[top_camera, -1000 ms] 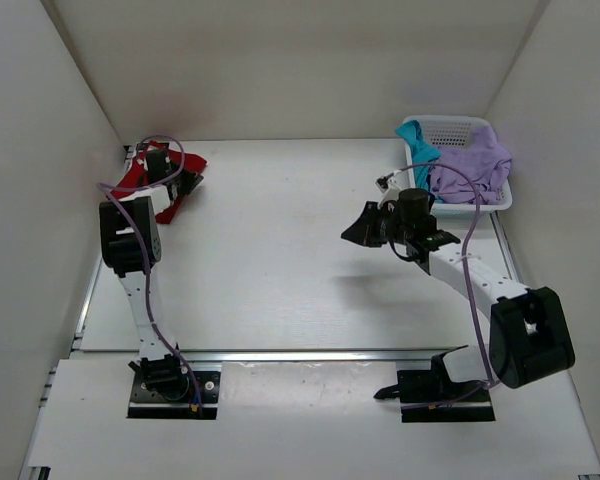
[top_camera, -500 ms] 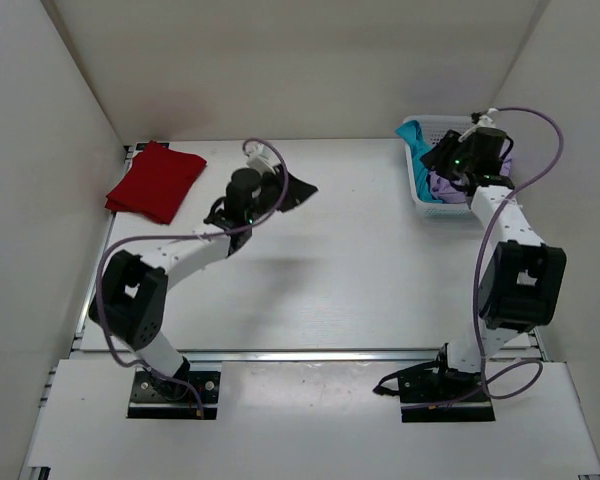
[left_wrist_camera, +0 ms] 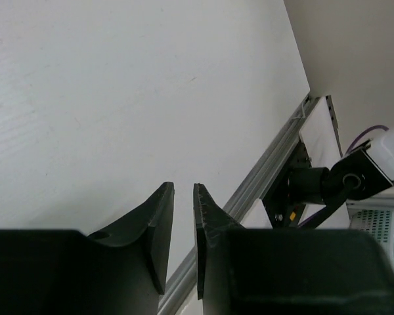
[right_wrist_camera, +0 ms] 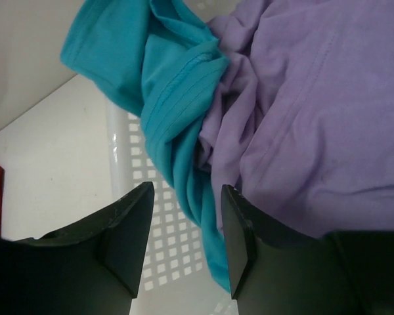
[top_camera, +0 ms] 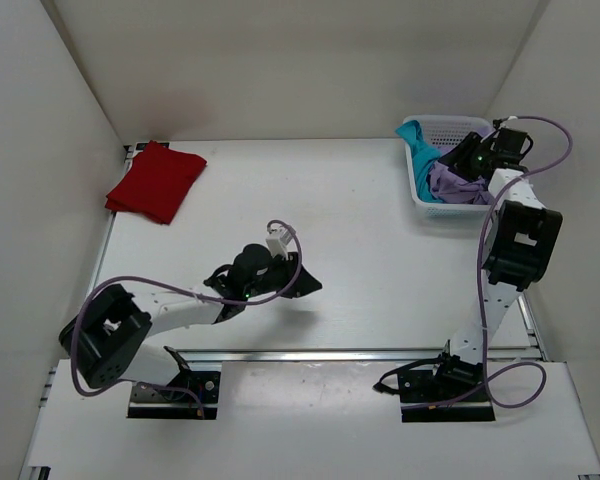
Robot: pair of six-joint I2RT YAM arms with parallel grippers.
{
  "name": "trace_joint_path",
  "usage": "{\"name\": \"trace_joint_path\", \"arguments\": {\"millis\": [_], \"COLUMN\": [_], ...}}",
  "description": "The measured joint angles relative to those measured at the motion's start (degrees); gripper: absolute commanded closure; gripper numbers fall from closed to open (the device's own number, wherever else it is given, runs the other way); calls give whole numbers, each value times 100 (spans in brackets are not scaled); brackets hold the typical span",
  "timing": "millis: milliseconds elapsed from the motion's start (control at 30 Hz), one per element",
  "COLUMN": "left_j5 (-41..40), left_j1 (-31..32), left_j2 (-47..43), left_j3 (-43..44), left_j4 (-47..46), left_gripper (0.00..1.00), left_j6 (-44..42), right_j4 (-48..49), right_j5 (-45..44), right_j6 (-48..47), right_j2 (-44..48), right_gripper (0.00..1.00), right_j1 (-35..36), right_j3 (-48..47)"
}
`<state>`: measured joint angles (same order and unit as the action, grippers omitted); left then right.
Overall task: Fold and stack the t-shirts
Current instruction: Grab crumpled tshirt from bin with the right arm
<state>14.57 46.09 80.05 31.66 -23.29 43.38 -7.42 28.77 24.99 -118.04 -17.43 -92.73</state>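
Observation:
The deep red t-shirt point(top_camera: 156, 180) lies folded flat at the back left of the table. In the white mesh basket point(top_camera: 417, 186) at the back right, the teal t-shirt point(top_camera: 419, 143) point(right_wrist_camera: 164, 72) and the lavender t-shirt point(top_camera: 454, 183) point(right_wrist_camera: 302, 111) are bunched together. My right gripper point(top_camera: 452, 165) point(right_wrist_camera: 187, 190) hangs open just above them, jaws either side of a teal fold and gripping nothing. My left gripper point(top_camera: 310, 287) point(left_wrist_camera: 182, 190) hovers low over bare table near the front middle, its jaws a narrow gap apart and empty.
White walls close in the table on the left, back and right. A metal rail point(left_wrist_camera: 262, 177) runs along the table's near edge, close to my left gripper. The basket wall point(right_wrist_camera: 134, 170) lies right under the right fingers.
My left arm has left the red t-shirt folded at the back left and swung to the front middle. My right arm has swung from mid-table to the basket and opened its jaws.

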Motion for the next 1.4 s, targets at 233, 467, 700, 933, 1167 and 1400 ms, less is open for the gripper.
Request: {"name": "trace_joint_path", "arguments": {"millis": [233,467,700,933,1167,1400], "left_j5": [-7,-9,-168,-192,-195,-192], "left_j1": [26,-37,-363,-501,-560,-562], "left_j2": [-730,-997,-1392,-1427,-1429,-1427], "left_j3": [-693,-741,-892,-892,-946,-966], "left_j4": [-107,-114,-59,20,15,11], "left_gripper": [69,68,67,67,67,66], "left_j6": [-37,-44,4,9,17,46], "right_j4": [-76,-426,-968,-1523,-2085,-2433], "right_j5": [197,205,146,-28,-555,-920], "right_j6": [37,31,-92,-280,-627,-929], "right_j2": [-756,-1436,-1875,-2243,-2439,-2444], "right_gripper": [57,59,60,57,62,95], "right_j1": [20,109,173,337,551,776], "right_j3": [-890,-2037,-2844,-3534,-4048,-4109]}}
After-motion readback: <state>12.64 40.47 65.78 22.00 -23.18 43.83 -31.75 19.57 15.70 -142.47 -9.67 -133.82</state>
